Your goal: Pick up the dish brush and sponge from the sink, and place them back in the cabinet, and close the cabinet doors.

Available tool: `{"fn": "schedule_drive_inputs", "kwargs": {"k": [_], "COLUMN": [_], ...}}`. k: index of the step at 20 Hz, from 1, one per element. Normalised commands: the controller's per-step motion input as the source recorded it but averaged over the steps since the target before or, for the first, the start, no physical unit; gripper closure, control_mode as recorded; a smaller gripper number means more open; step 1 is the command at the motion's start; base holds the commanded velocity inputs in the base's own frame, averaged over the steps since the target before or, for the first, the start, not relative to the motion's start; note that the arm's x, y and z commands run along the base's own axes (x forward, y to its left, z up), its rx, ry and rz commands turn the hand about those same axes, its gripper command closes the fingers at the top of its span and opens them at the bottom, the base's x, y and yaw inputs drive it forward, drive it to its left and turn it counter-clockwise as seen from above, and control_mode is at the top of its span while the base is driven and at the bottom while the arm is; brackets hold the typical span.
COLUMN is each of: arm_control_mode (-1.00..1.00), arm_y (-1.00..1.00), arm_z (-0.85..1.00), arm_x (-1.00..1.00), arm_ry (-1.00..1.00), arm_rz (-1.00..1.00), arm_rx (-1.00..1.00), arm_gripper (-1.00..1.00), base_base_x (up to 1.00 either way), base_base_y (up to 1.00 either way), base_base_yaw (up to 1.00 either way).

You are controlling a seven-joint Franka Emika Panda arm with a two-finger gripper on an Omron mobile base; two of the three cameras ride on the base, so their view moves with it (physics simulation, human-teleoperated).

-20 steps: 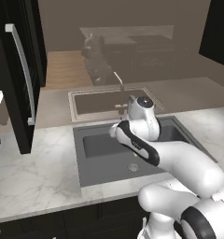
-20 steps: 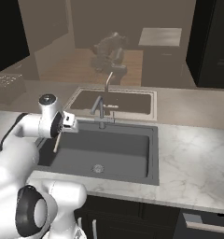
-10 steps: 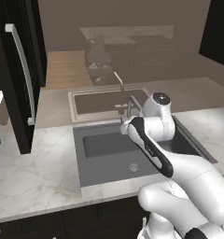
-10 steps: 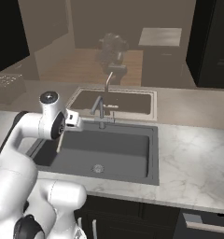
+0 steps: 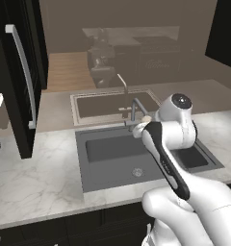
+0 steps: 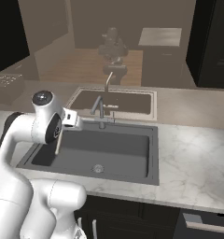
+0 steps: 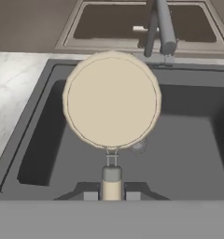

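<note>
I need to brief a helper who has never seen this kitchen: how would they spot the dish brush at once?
Start at the dark grey sink in the marble counter. Above its basin, the pincer grips a thin pale handle. The dish brush is the round cream-white disc on that handle, unlike the grey faucet behind.

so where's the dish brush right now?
In the gripper, held by its handle above the sink: in the hand view the dish brush has its round cream head just in front of the faucet.

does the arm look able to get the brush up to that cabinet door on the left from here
Probably yes. The gripper is shut on the dish brush, lifted over the sink. Part of the sink, then bare counter, lies between it and the cabinet door; the reach looks long.
</note>
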Motion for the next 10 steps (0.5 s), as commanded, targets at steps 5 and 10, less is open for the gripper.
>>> {"fn": "schedule_drive_inputs", "kwargs": {"k": [5,10], "arm_control_mode": [-1.0,-1.0], "arm_y": [-0.01,0.0], "arm_z": [0.59,0.43], "arm_x": [-0.42,-0.39], "arm_ry": [-0.01,0.0], "arm_rz": [0.0,0.0], "arm_rx": [0.0,-0.01], "arm_gripper": [1.0,1.0], "base_base_x": [0.0,0.0], "base_base_y": [0.0,0.0], "base_base_yaw": [0.0,0.0]}}
